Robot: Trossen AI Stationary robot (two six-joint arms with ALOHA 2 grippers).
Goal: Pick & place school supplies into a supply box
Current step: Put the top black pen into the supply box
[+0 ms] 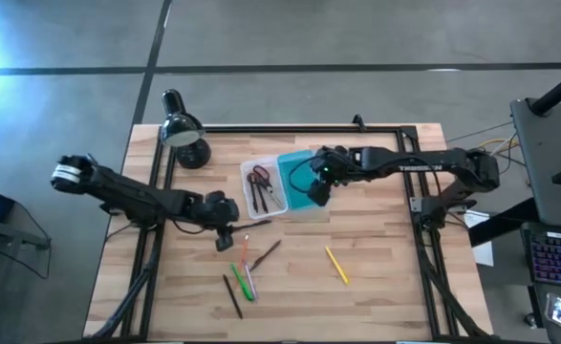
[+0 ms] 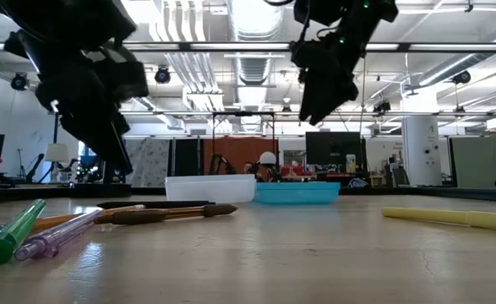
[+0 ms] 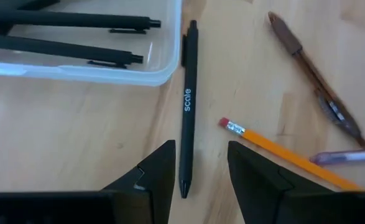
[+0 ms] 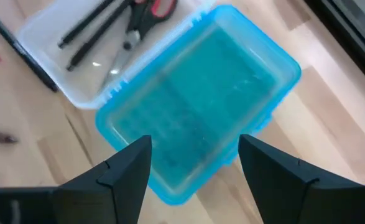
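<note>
The supply box lies open mid-table: its clear tray (image 1: 264,191) holds red-handled scissors (image 1: 261,180) and two black pens (image 3: 64,20), and its turquoise lid (image 1: 299,172) lies flat beside it. My left gripper (image 3: 201,165) is open just above the table. Its fingers stand on either side of the tip end of a black pen (image 3: 187,106), which lies on the wood beside the tray's wall (image 3: 107,70). My right gripper (image 4: 194,162) is open and hovers over the lid (image 4: 201,106). An orange pencil (image 3: 275,149), a brown pen (image 3: 316,81) and a pale stick (image 3: 347,157) lie close by.
A green marker (image 1: 247,284), a dark pen (image 1: 232,296) and a yellow pencil (image 1: 336,265) lie on the near half of the table. A black desk lamp (image 1: 184,134) stands at the far left corner. Black frame rails run along the table's edges.
</note>
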